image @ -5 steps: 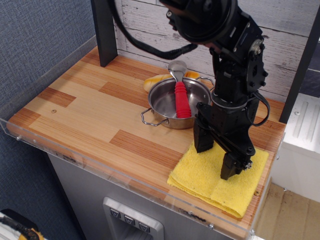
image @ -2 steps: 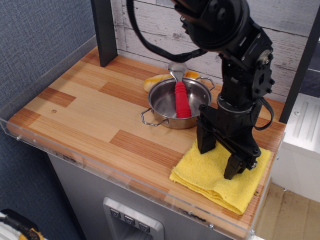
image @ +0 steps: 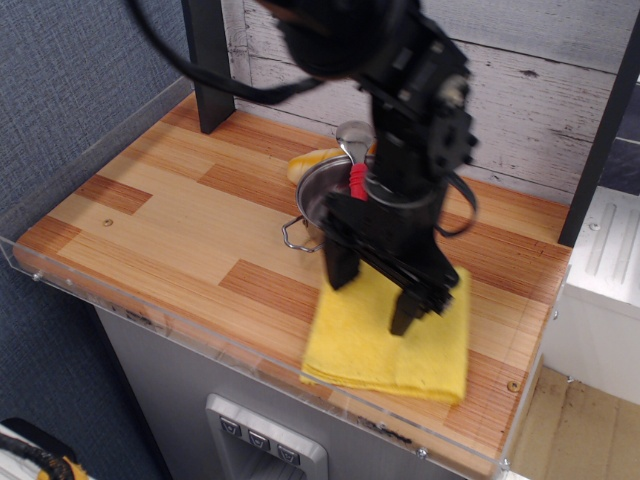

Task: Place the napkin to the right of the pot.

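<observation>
The black arm reaches down from the top of the view and covers most of the pot (image: 312,205), so only its left rim and one wire loop handle show. A red-handled spoon (image: 357,180) lies in the pot, its steel bowl poking out past the far rim, and a pale-yellow rounded lump (image: 308,160) sits just beyond the pot on the far side. The arm's body stands between the camera and the right half of the pot, hiding what lies there.

The napkin (image: 390,340) lies flat at the near edge of the surface (image: 170,210), in front of the pot and slightly to its right, its near-left corner close to the clear plastic lip (image: 150,320) that runs along the front. The gripper (image: 372,298) is over the napkin's far part with its two black fingers (image: 341,265) spread apart, tips down at the cloth; the picture is blurred there, so whether they touch or pinch the cloth cannot be told.

The surface is striped light and reddish wood. A dark post (image: 208,65) stands at the far left, a whitewashed plank wall (image: 560,70) runs behind, and blue textured fabric (image: 70,80) covers the left side. A grey cabinet front with small buttons (image: 258,440) sits below the surface.
</observation>
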Robot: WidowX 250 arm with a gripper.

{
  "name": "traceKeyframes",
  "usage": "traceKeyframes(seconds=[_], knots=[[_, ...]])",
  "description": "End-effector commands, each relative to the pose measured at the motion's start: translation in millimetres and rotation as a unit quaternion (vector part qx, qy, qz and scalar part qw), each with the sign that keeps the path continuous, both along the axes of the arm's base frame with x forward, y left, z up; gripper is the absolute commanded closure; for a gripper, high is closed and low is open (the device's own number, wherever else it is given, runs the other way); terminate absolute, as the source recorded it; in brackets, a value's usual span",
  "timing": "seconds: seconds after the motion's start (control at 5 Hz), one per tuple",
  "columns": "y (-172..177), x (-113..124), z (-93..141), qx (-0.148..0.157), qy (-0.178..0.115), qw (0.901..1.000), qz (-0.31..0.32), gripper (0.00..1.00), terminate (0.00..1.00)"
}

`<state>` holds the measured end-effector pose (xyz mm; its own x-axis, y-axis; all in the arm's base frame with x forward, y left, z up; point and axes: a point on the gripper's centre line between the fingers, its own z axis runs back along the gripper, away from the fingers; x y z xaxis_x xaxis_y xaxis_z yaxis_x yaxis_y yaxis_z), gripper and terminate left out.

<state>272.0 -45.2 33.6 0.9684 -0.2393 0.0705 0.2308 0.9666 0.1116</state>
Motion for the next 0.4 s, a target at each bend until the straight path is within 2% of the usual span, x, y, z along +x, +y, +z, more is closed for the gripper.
traceKeyframes(seconds=[0.0, 0.2], knots=[[6.6, 0.6, 22.8, 0.007, -0.037, 0.9989, 0.028, 0.0, 0.0], [1.2, -0.1, 21.2, 0.012, -0.035, 0.9991, 0.022, 0.0, 0.0]])
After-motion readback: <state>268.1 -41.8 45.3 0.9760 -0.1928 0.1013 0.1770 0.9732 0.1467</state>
